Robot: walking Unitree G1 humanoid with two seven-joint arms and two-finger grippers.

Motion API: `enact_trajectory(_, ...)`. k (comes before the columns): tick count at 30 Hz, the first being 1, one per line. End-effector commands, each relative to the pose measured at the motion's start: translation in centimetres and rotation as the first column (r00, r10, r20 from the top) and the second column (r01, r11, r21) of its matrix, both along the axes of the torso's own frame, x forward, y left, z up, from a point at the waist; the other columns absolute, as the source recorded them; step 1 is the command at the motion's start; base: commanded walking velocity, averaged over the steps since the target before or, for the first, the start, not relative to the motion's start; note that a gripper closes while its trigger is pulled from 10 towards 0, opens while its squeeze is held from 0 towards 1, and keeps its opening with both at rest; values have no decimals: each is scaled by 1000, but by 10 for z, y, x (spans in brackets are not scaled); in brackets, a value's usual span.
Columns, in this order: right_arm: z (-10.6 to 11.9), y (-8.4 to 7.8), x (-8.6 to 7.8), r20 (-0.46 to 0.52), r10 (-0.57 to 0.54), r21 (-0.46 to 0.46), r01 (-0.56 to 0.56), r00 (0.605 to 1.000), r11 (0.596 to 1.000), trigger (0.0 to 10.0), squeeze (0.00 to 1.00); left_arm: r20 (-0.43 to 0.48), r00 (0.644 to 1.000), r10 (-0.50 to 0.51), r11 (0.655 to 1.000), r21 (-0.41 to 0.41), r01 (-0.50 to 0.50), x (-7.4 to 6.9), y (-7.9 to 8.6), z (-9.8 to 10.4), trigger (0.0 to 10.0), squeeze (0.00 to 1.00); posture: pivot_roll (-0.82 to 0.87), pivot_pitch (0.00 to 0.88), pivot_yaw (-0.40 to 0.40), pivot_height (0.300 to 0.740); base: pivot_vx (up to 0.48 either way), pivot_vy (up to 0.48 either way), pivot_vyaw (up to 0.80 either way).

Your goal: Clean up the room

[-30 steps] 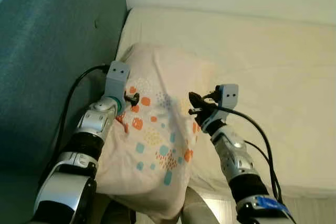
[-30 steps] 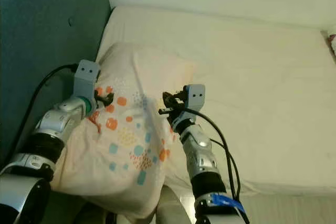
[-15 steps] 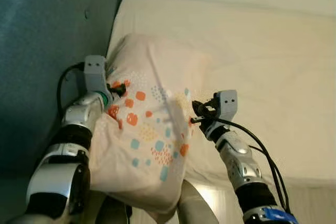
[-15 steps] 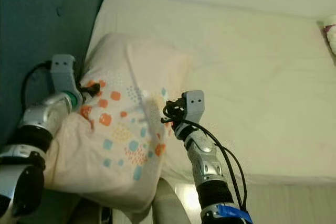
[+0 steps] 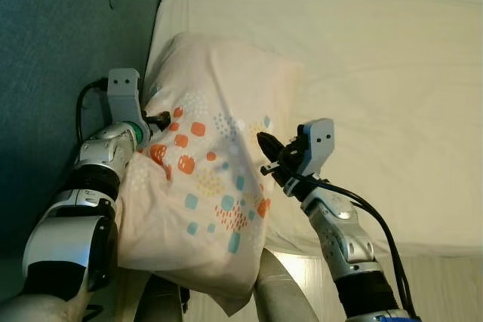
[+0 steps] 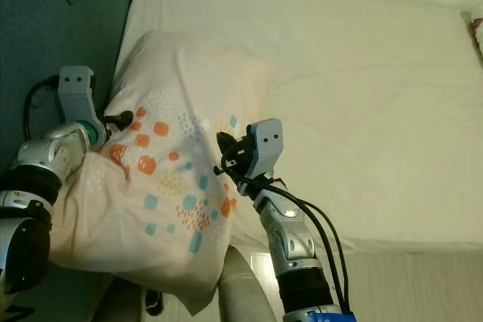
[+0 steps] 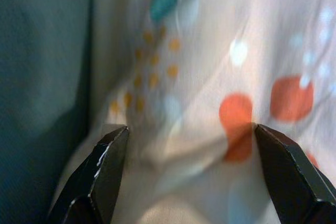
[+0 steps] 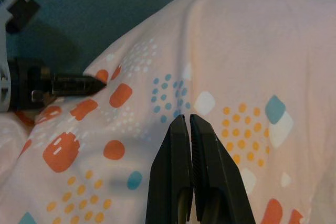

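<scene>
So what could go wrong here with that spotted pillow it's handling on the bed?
The pillow hangs over the near edge of the mattress, so it could slide off if let go. The left tool has its fingers spread against the fabric and may only be pushing, not gripping. The right tool is shut and its grip cannot be seen, so the pillow might twist or slip.

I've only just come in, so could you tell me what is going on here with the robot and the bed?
The robot is handling a patterned pillow at the corner of the bed, beside the blue headboard. Its left tool is pressed against the pillow's left side with fingers open. Its right tool is at the pillow's right edge with fingers shut, and no fabric shows between them. The pillow lies partly on the mattress, with its lower end hanging over the bed's edge.
</scene>
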State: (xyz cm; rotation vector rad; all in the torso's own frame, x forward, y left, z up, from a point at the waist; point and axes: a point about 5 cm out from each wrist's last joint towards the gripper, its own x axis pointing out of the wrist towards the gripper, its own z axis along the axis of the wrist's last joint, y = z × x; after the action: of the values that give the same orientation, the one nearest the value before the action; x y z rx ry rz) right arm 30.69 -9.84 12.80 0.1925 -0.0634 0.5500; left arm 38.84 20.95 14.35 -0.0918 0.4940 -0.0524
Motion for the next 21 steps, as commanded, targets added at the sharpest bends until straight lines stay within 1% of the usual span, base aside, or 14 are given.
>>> enact_trajectory(1,-8,-3,-6,-41,-5,-1,5,999,1000,10000,0,-200,979,-28,998,-65,15,-22,4,-42,10000,0,-50,408,-20,740,0,0,0)
enact_trajectory(2,-7,-3,-6,-44,-6,0,6,999,1000,10000,0,-222,974,-52,998,-56,41,-25,3,-47,10000,0,-51,407,-20,740,0,0,0)
enact_trajectory(3,-7,-3,-6,-44,-6,0,6,999,1000,10000,0,-222,974,-52,998,-56,41,-25,3,-47,10000,0,-51,407,-20,740,0,0,0)
enact_trajectory(4,-7,-3,-6,-45,-7,1,7,999,1000,10000,0,-235,969,-75,997,-21,72,-27,2,-52,10000,0,-51,407,-20,740,0,0,0)
enact_trajectory(6,-7,-3,-6,-45,-7,1,7,999,1000,10000,0,-235,969,-75,997,-21,72,-27,2,-52,10000,0,-51,407,-20,740,0,0,0)
enact_trajectory(7,-6,-3,-7,-48,-7,1,7,999,1000,10000,0,-243,966,-89,996,3,93,-28,2,-54,10000,0,-51,407,-20,740,0,0,0)
enact_trajectory(8,-6,-3,-7,-50,-7,2,7,999,1000,10000,0,-247,963,-107,993,16,115,-29,0,-56,8863,0,-54,403,-22,740,0,0,0)
enact_trajectory(9,-5,-3,-8,-52,-7,2,7,999,1000,10000,0,-248,961,-119,992,21,128,-29,-1,-57,8863,0,-54,403,-22,740,0,0,0)
enact_trajectory(10,-4,-3,-8,-53,-8,2,8,999,1000,10000,0,-246,961,-129,990,25,139,-29,-3,-58,4275,0,-54,403,-22,740,0,0,0)
enact_trajectory(12,-4,-3,-8,-53,-8,2,8,999,1000,10000,0,-246,961,-129,990,25,139,-29,-3,-58,4275,0,-54,403,-22,740,0,0,0)
enact_trajectory(13,-4,-4,-8,-53,-9,3,9,999,1000,10000,0,-245,960,-135,989,22,144,-29,-4,-58,0,0,-55,404,-23,740,0,0,0)
enact_trajectory(15,-4,-4,-7,-55,-14,4,14,998,1000,10000,0,-239,959,-149,988,6,155,-28,-6,-57,0,0,-56,405,-22,740,0,0,0)
enact_trajectory(21,-4,-5,-7,-62,-20,7,20,998,1000,10000,0,-215,963,-161,987,-9,163,-26,-7,-53,0,0,-54,408,-22,740,0,0,0)
